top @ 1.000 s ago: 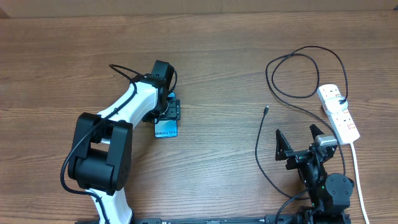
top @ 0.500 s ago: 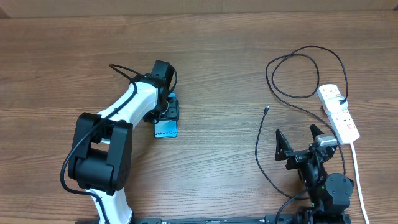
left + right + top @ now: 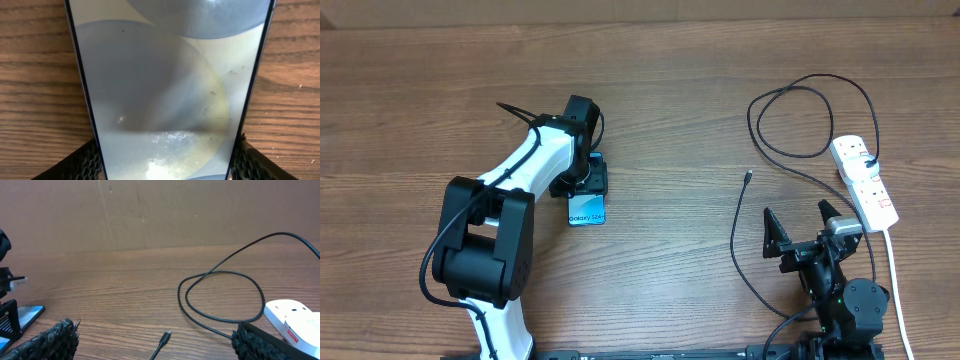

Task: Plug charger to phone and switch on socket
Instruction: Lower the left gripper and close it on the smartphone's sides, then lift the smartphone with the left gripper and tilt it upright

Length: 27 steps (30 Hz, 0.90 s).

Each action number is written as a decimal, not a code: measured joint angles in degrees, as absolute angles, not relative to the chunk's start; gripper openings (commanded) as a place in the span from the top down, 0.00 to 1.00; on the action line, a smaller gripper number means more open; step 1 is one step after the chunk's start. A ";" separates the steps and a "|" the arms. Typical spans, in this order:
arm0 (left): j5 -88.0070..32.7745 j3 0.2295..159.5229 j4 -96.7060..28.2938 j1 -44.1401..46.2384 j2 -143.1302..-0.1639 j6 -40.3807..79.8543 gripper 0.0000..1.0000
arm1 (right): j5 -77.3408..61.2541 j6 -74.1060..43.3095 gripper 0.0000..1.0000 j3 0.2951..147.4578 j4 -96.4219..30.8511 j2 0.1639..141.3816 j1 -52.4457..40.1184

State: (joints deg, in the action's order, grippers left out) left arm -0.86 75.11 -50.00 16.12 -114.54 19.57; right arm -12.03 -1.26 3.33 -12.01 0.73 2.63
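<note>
The phone (image 3: 586, 211) reads "Galaxy S24+".

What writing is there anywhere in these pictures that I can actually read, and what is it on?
"Galaxy S24+": dark letters on the pale blue screen of the phone, seen from overhead.
Red label on the white power strip: too small and blurred to read.
Nothing else is legible.

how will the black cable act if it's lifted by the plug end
Likely floppy: the cable lies in loose curves and a loop, so it would sag and trail. Probably light, being so thin. The plug is tiny, so it may twist or slip in a grip.
</note>
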 measured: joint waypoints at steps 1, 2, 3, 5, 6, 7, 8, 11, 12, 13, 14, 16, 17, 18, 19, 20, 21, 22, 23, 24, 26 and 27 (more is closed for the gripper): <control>-0.89 75.11 -50.06 16.12 -114.54 19.55 0.45 | -12.01 -1.28 0.00 3.33 -12.01 0.73 2.61; -1.02 75.16 -50.22 16.12 -114.54 19.57 0.45 | -12.03 -1.28 0.00 3.33 -12.05 0.73 2.63; -1.08 75.16 -50.30 16.10 -114.54 19.57 0.45 | -12.03 -1.28 0.00 3.33 -12.01 0.73 2.61; -1.34 75.20 -50.72 16.10 -114.54 19.57 0.45 | -12.01 -1.28 0.00 3.33 -12.05 0.73 2.63; -1.45 75.24 -51.03 16.10 -114.56 19.57 0.45 | -12.03 -1.28 0.00 3.33 -12.05 0.73 2.63; -1.58 75.29 -51.29 16.10 -114.56 19.57 0.45 | -12.03 -1.26 0.00 3.33 -12.03 0.73 2.63; -1.72 75.35 -51.53 16.10 -114.61 19.57 0.45 | -12.03 -1.28 0.00 3.33 -12.08 0.73 2.63; -1.91 75.99 -52.62 16.10 -115.02 19.57 0.45 | -12.03 -1.30 0.00 3.33 -12.03 0.73 2.63; -1.96 76.34 -53.06 16.10 -115.22 19.57 0.46 | -12.03 -1.28 0.00 3.33 -12.03 0.73 2.63; -2.11 76.55 -53.49 16.10 -115.35 19.57 0.45 | -12.03 -1.28 0.00 3.33 -12.03 0.73 2.61; -2.35 76.93 -54.33 16.10 -115.59 19.57 0.45 | -12.03 -1.26 0.00 3.33 -12.03 0.73 2.63; -2.79 77.43 -55.68 16.10 -115.96 19.57 0.46 | -12.03 -1.28 0.00 3.33 -12.03 0.73 2.61; -3.03 77.76 -56.29 16.10 -116.20 19.57 0.46 | -12.03 -1.28 0.00 3.33 -12.03 0.73 2.61; -3.20 78.06 -56.82 16.10 -116.40 19.59 0.46 | -12.03 -1.30 0.00 3.33 -12.08 0.73 2.63; -3.38 78.30 -57.21 16.10 -116.53 19.59 0.46 | -12.03 -1.28 0.00 3.33 -12.03 0.73 2.63; -3.57 78.54 -57.67 16.10 -116.71 19.59 0.46 | -12.03 -1.28 0.00 3.33 -12.05 0.73 2.63; -3.88 78.89 -58.26 16.10 -116.95 19.59 0.46 | -12.01 -1.28 0.00 3.33 -12.03 0.73 2.63; -4.08 79.29 -58.83 16.10 -117.25 19.59 0.46 | -12.03 -1.30 0.00 3.33 -12.03 0.73 2.61; -4.16 79.59 -59.20 16.10 -117.43 19.62 0.46 | -12.01 -1.30 0.00 3.33 -12.03 0.73 2.61; -4.29 79.81 -59.46 16.10 -117.58 19.62 0.46 | -12.03 -1.28 0.00 3.33 -12.03 0.73 2.63; -4.43 80.20 -59.86 16.10 -117.84 19.75 0.46 | -12.03 -1.28 0.00 3.33 -12.03 0.73 2.61; -4.54 80.34 -59.96 16.10 -117.93 19.77 0.46 | -12.01 -1.30 0.00 3.33 -12.01 0.73 2.63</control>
State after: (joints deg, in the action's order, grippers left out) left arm -4.54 80.34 -59.96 16.10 -117.93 19.77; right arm -12.01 -1.30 3.33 -12.01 0.73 2.63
